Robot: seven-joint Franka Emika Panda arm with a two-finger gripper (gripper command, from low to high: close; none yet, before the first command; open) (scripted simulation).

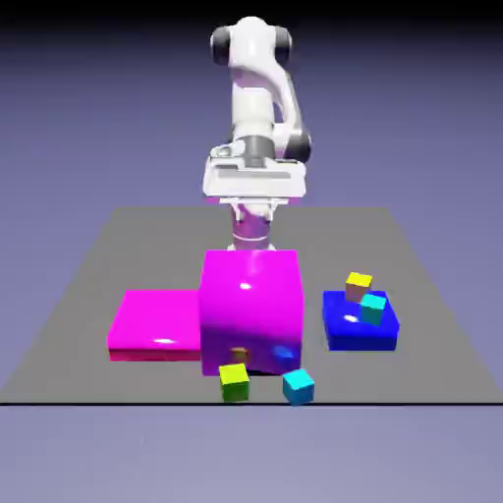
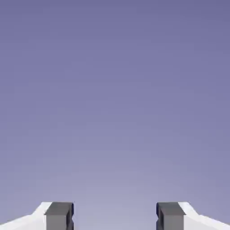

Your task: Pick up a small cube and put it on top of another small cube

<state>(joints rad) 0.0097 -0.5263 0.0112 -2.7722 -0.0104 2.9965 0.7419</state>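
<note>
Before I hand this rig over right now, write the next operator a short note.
Gripper: open and empty, up near the base, away from the cubes.
Cubes: green and light-blue stand apart in front of the big magenta block; yellow-topped and cyan are at the blue block.
Done: no grasp now; whether those last two are stacked, I can't tell.
Left: confirm that, then pick and stack if needed.

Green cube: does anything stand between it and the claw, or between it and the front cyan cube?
The big magenta block stands between claw and green cube; nothing visible stands between that and the front cyan cube.
</note>
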